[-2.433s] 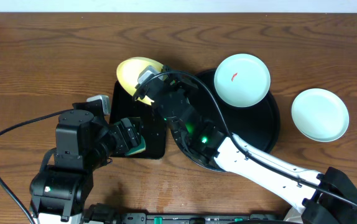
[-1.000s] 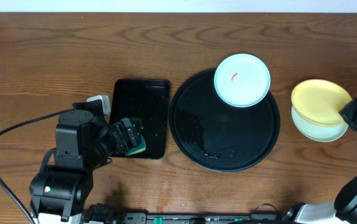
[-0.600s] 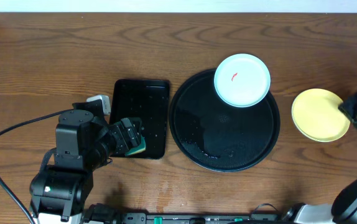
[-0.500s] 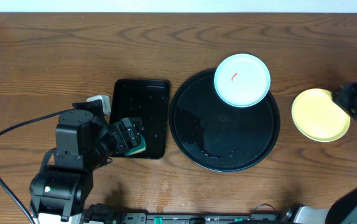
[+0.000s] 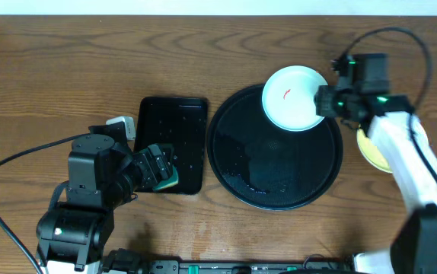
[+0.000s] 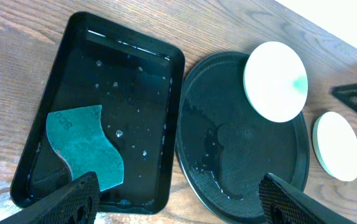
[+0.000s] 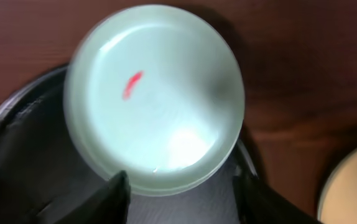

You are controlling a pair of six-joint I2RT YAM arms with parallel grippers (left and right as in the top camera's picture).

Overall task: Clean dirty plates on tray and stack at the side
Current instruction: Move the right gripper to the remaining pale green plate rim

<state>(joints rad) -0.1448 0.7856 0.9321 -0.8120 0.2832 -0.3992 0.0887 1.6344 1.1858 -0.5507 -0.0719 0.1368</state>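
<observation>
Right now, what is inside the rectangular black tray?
A teal sponge lies in the rectangular tray among water droplets. The tray floor beneath the sponge is covered, so not visible.

The left arm stands folded at the lower left of the overhead view, with its black links drawn close to its base. The left gripper points to the right. In the left wrist view its two fingers show only as dark tips in the two bottom corners, far from each other; the jaws are spread wide and hold nothing.

The right arm reaches from the lower right corner upward, and its white link is long and almost straight. Its black wrist bends to the left and carries small green lights. The right gripper points left. In the right wrist view its fingers stand apart at the lower edge and grip nothing.
</observation>
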